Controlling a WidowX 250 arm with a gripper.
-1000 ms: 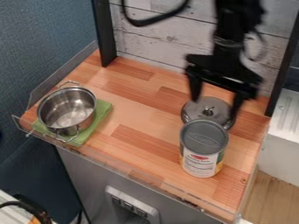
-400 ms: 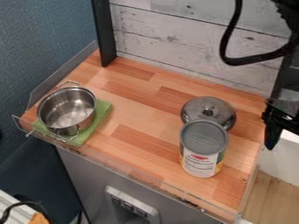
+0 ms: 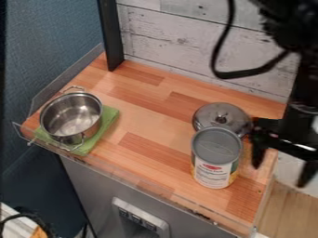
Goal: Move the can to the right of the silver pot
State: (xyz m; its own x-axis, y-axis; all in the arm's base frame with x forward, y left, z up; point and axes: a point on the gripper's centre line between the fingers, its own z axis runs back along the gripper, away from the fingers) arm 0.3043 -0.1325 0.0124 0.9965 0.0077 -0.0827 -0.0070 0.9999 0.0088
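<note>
Sitting here: one pot (image 3: 71, 116), one can (image 3: 215, 160), one lid (image 3: 214, 114).

Wooden counter (image 3: 149, 116) with cloth, can and lid.
A green cloth (image 3: 109, 120) lies at the left end of the patchwork of tan and reddish-brown blocks; towards the right, the can (image 3: 215, 160) stands upright near the front, with the round metal lid (image 3: 214, 111) just behind, knob up.
</note>
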